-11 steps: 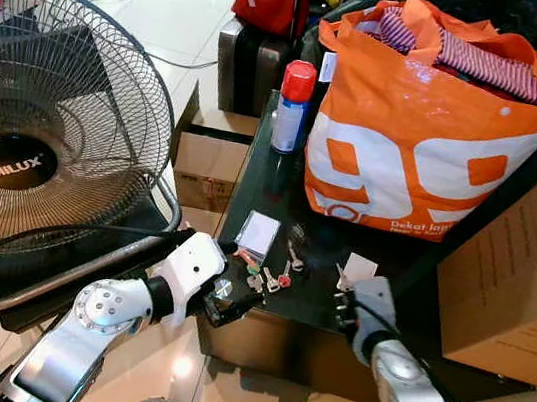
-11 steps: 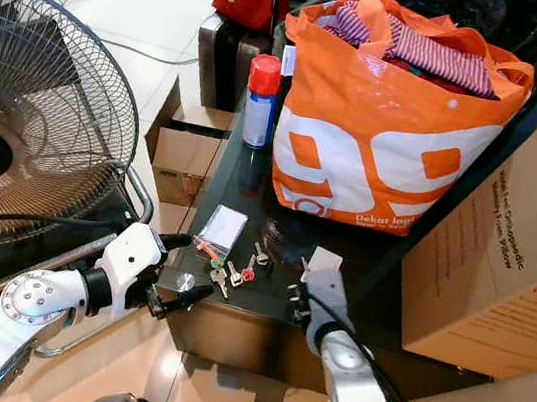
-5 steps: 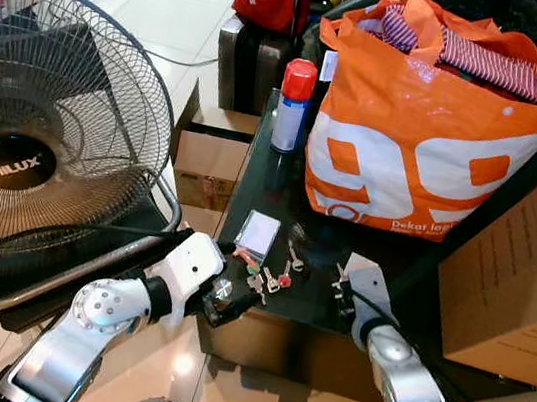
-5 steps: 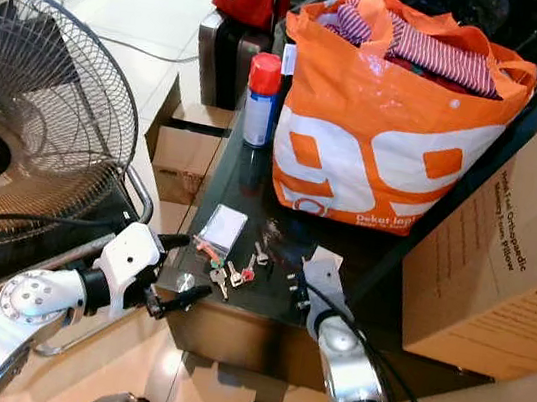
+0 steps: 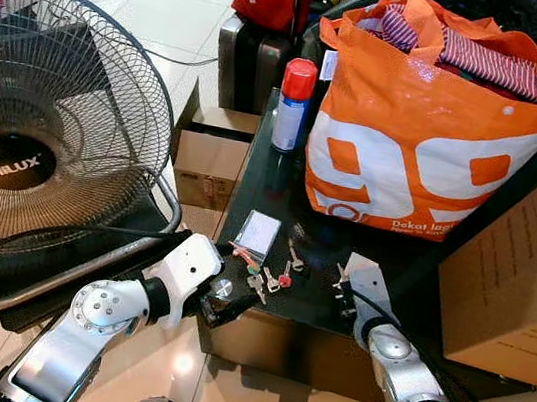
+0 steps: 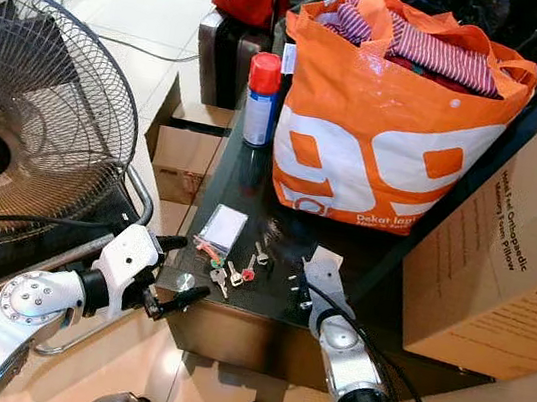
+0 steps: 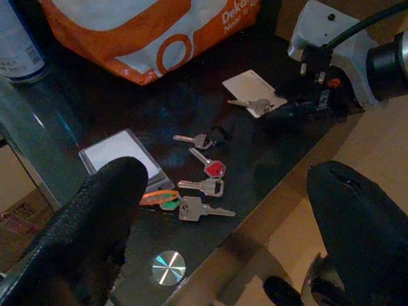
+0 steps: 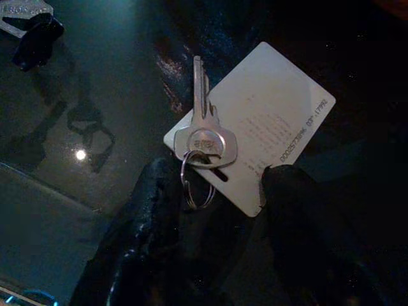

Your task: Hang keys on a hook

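The right gripper (image 8: 217, 191) has its fingers spread around a silver key (image 8: 203, 131) lying on a white card (image 8: 268, 127) directly ahead, nothing lifted or hung yet, while the left gripper (image 7: 223, 210) hovers open.

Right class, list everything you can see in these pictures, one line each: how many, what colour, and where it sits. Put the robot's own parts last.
Dark glass-topped table: one, centre.
Loose metal keys: several, silver with red, green and orange heads, near table edge.
Silver key on a ring: one, lying on a white card, at the right gripper.
Clear plastic card sleeve: one, beside the keys.
Orange and white shopping bag: one, full of clothes, back of table.
Red-capped spray can: one, left of bag.
Metal-grilled floor fan: one, left.
Cardboard box: one, brown, right.
Left gripper: open, at table edge.
Right gripper: open, astride the ringed key.
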